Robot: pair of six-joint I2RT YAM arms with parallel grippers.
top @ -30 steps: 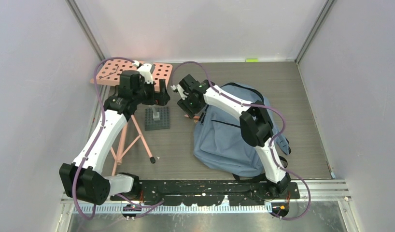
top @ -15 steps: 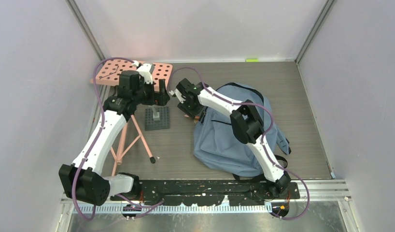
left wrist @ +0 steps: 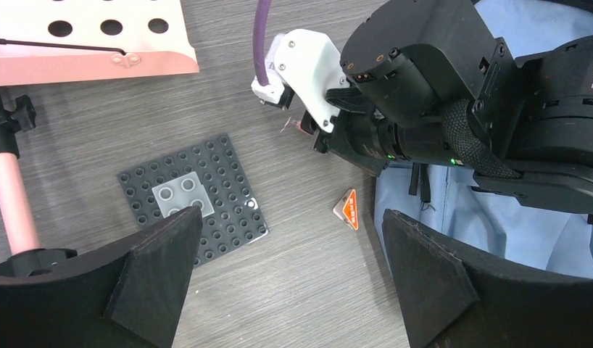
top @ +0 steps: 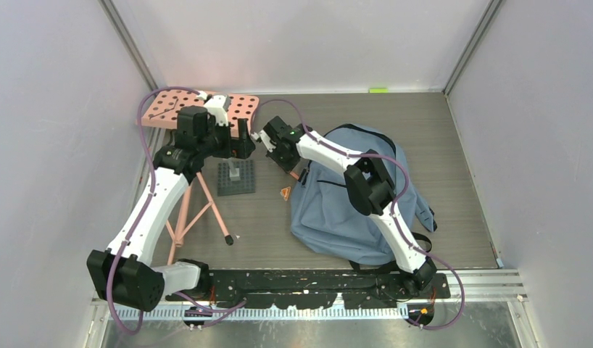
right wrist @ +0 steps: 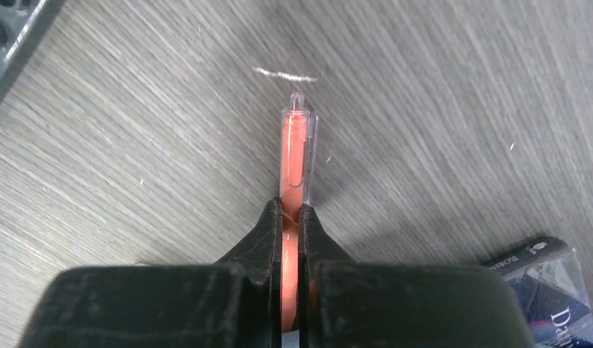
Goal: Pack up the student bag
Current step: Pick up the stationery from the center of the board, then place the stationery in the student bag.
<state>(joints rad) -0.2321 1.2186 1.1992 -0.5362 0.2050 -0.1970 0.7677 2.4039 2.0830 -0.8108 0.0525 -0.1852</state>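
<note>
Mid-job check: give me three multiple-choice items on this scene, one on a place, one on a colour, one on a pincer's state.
1. Where does the small orange triangle lie?
A. On top of the student bag
B. Between the grey studded plate and the student bag
C. Right of the student bag

2. What colour is the pen in the right pincer?
A. Blue
B. Green
C. Orange-red

3. The left pincer is:
A. Open, holding nothing
B. Shut on the pen
C. Shut on the triangle

Key: 1 B, left wrist view shows it between them; 2 C, right wrist view shows the clamped barrel; 3 A, it gapes wide over the plate.
</note>
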